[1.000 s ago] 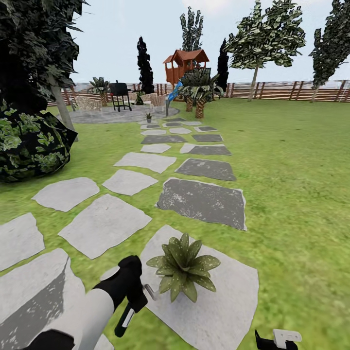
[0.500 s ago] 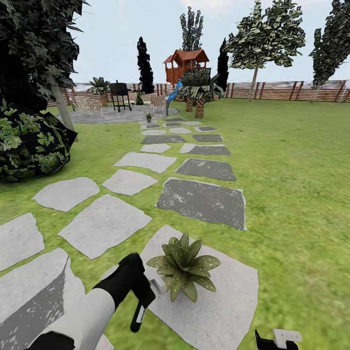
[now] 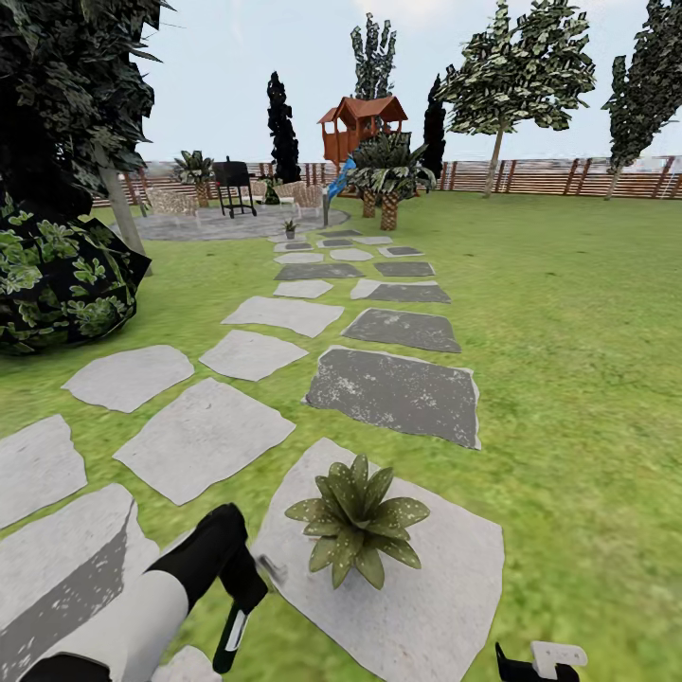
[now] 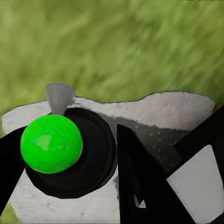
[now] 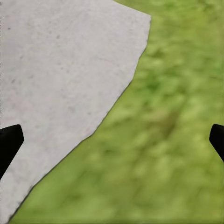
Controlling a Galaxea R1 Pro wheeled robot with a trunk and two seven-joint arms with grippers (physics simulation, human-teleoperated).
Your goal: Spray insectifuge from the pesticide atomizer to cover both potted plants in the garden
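One potted plant [image 3: 358, 523], a low rosette of speckled olive leaves, sits on a pale stepping stone [image 3: 426, 606] close in front of me. Just left of it, my left gripper [image 3: 242, 589] is shut on the pesticide atomizer [image 3: 232, 633]. The dark bottle hangs below the fingers, and its pale nozzle points toward the plant without touching it. In the left wrist view the atomizer [image 4: 51, 143] shows as a bright green round end with a grey nozzle, between black fingers [image 4: 140, 186]. My right gripper [image 5: 112, 140] is open over the stone's edge and grass, low at the right [image 3: 535, 658].
Grey stepping stones [image 3: 393, 393] lead across the lawn to a round paved patch [image 3: 218, 225] with a grill, seats and a small plant [image 3: 290, 228]. A dark leafy bush [image 3: 57, 284] stands at the left. Palms, a playhouse and a slatted fence [image 3: 559, 177] close the far side.
My left arm has pulled back to the left and down with the atomizer, widening the gap to the plant. The right gripper and the view have not moved.
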